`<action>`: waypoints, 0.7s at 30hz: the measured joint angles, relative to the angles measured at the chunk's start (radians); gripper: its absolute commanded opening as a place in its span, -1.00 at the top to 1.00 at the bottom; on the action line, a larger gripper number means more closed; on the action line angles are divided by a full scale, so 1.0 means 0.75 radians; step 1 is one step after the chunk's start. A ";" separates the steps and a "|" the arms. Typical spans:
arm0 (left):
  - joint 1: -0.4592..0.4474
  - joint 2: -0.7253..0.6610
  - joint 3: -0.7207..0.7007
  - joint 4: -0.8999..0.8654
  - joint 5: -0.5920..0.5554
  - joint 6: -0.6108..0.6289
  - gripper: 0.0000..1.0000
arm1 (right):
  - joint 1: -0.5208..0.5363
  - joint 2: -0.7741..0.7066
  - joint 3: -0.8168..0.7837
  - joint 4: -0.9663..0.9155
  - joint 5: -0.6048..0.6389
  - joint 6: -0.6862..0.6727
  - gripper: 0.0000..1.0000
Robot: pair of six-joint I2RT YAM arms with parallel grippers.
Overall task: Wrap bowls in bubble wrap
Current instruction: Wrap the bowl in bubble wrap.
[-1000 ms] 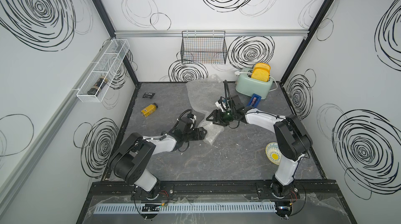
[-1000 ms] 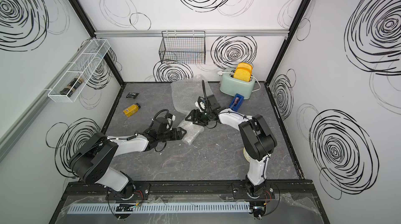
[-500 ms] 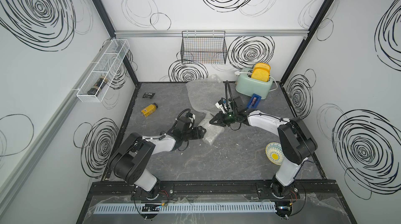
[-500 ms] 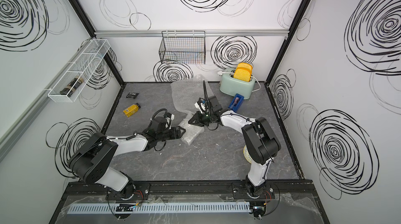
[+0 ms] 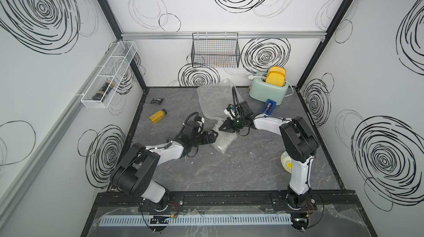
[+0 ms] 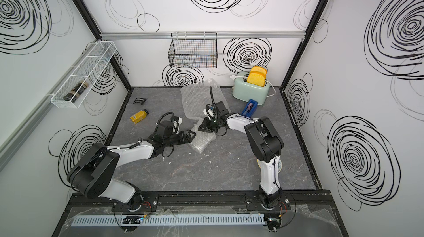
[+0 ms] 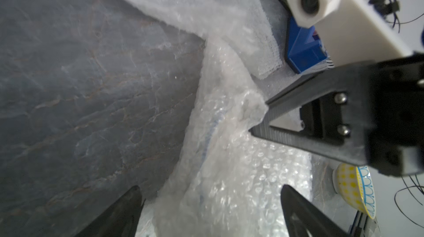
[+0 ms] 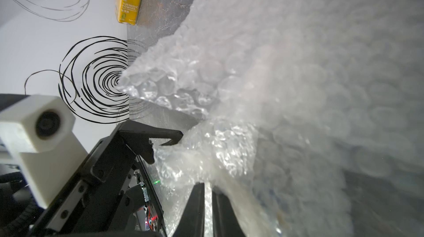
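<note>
While right gripper (image 5: pixel 222 128) pinches a wrap (image 5: pixel 224 144) flap mid-frame, left gripper (image 5: pixel 214 135) stands wide beside the bundle. Likely folding wrap over first bowl. Next: pull flap across, left pins it. Unwrapped sun bowl (image 5: pixel 285 164) sits lower right.

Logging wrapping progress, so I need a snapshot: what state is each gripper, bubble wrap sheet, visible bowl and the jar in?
bubble wrap bundle: crumpled, one edge pinched
right gripper: shut on the bubble wrap bundle
left gripper: open
second sheet: lying loose, spread out
sun bowl: bare, unwrapped
turmeric jar: on its side, capped
</note>
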 measured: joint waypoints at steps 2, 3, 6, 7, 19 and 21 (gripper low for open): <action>0.009 0.020 0.047 -0.002 0.010 0.001 -0.93 | 0.004 0.001 0.000 -0.001 0.001 -0.008 0.69; 0.011 0.039 0.075 0.001 0.015 0.003 -0.93 | 0.006 0.001 0.000 -0.002 0.002 -0.010 0.68; 0.011 0.102 0.134 0.013 0.025 0.015 -1.00 | 0.009 0.001 0.000 -0.005 0.003 -0.018 0.68; 0.012 0.126 0.146 0.014 0.026 0.021 -0.94 | 0.009 0.001 0.000 -0.006 0.003 -0.019 0.68; 0.064 0.277 0.179 0.023 0.027 0.043 -0.59 | 0.009 -0.026 -0.001 -0.048 0.020 -0.043 0.57; 0.064 0.278 0.179 0.030 0.027 0.043 -0.58 | 0.007 -0.067 -0.008 -0.068 0.025 -0.048 0.46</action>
